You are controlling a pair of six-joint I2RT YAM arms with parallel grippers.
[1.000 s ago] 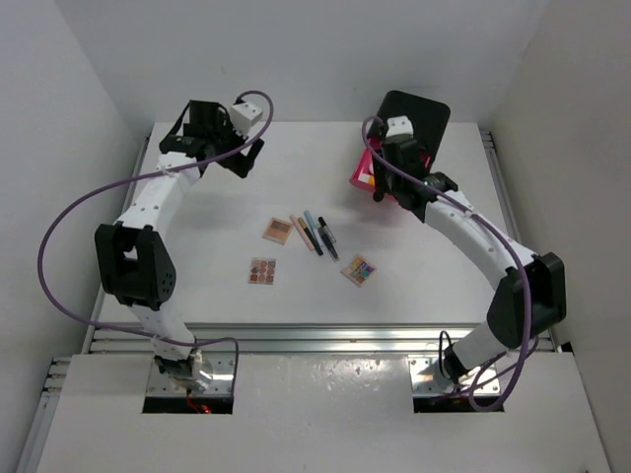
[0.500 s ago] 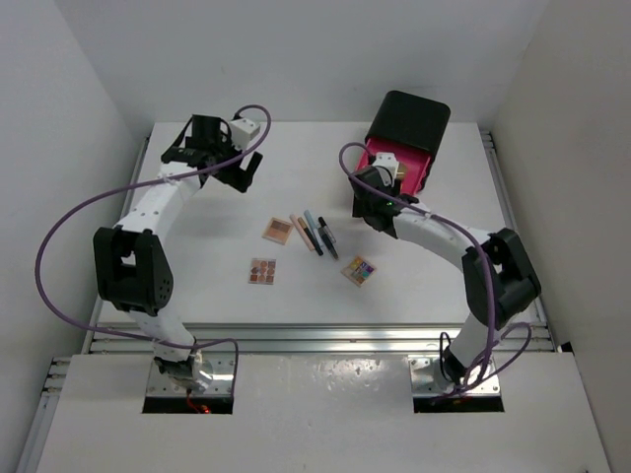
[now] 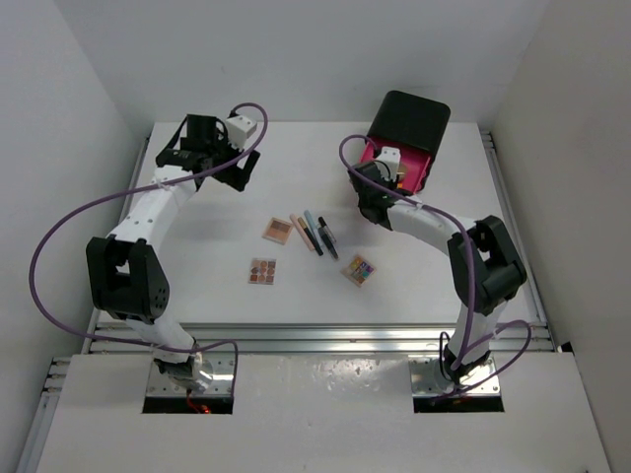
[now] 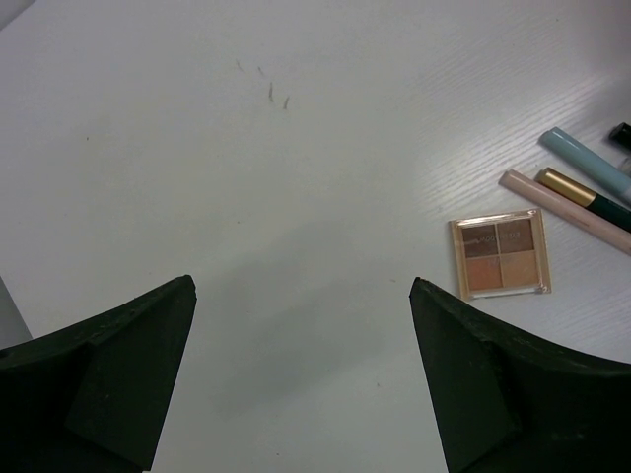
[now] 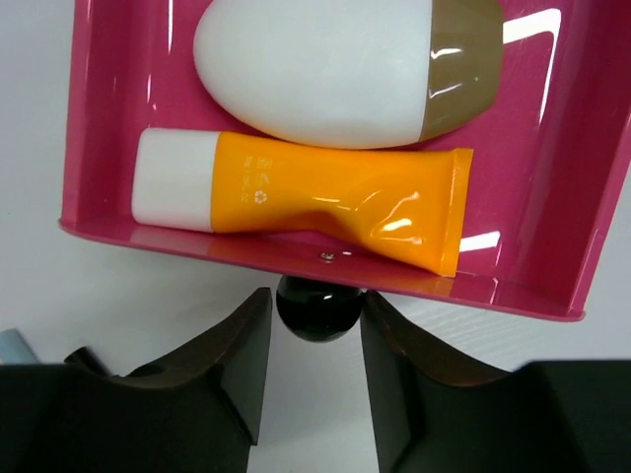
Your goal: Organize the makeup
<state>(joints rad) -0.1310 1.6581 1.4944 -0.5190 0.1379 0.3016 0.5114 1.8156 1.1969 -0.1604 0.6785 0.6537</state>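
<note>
My right gripper is shut on the black knob of a pink drawer pulled out of the black box. In the drawer lie a white oval compact with a gold end and an orange tube with a white cap. Three square eyeshadow palettes and the thin pencils lie mid-table. My left gripper is open and empty above bare table at the far left. One palette and the pencils show at the right of the left wrist view.
The black box stands at the far right, near the back edge. White walls close in the table on three sides. A purple cable loops from each arm.
My right gripper has come down to the pink drawer's knob and closed on it. My left arm has shifted slightly to the left.
</note>
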